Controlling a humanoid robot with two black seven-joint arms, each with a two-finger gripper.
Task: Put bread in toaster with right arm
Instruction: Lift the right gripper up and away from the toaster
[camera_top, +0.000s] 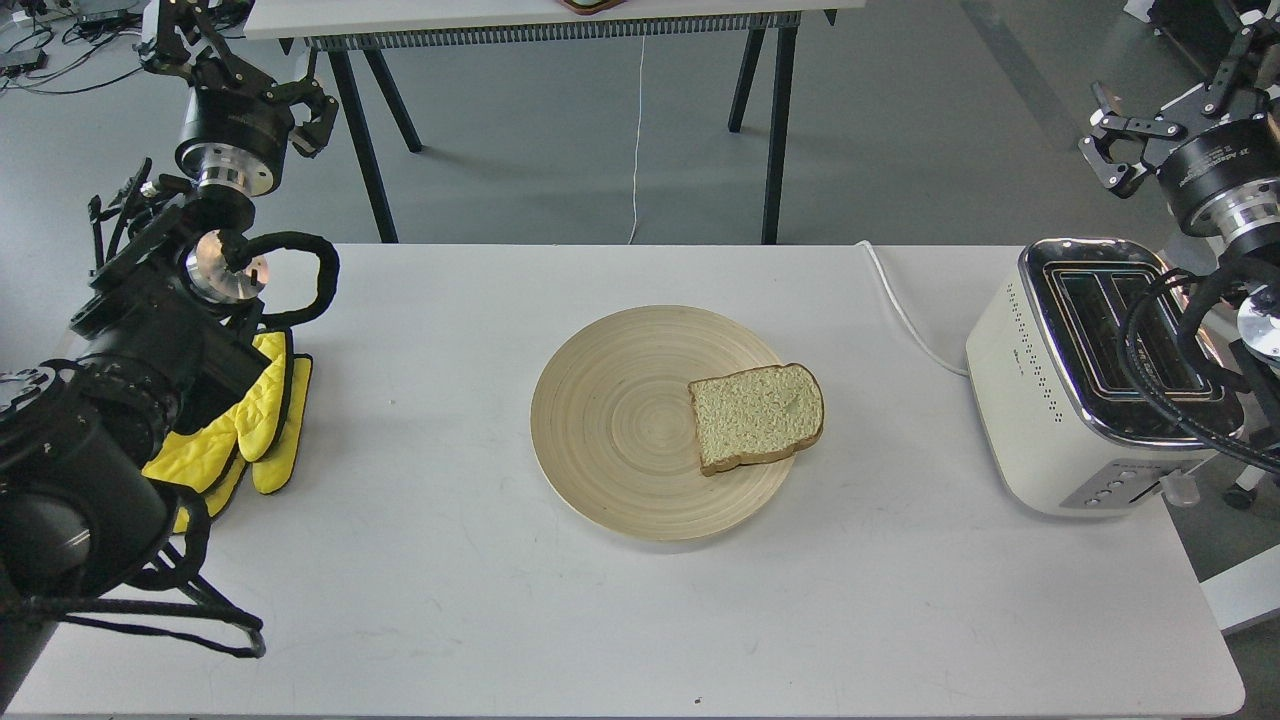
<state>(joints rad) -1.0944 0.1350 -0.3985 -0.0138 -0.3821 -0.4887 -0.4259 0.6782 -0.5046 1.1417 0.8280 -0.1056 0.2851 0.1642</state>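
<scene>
Bread (757, 417) flat on a round wooden plate (620, 420), on the plate's right side, one corner poking just past the rim. Brown crust all around, pale and crumbly in the middle. Plate in the middle of a white table (620, 620). Toaster (1080, 385) on the table's right end, well apart from the bread, cream-white with a shiny top and two open slots. Rows of tiny holes down its side, buttons and a lever on the front. White cord (905, 312) running from the toaster back over the table's far edge. Right arm (1225, 190) up beside and behind the toaster, black cables looping over the toaster's top. Right gripper (1112, 138) in the air past the table, two fingers spread apart, nothing between them. Left gripper (308, 108) high on the other side, fingers also spread apart, nothing held. Yellow oven mitts (255, 425) on the table's left side, partly hidden under the left arm (150, 330). Another table's black legs (775, 120) on the grey floor behind.
</scene>
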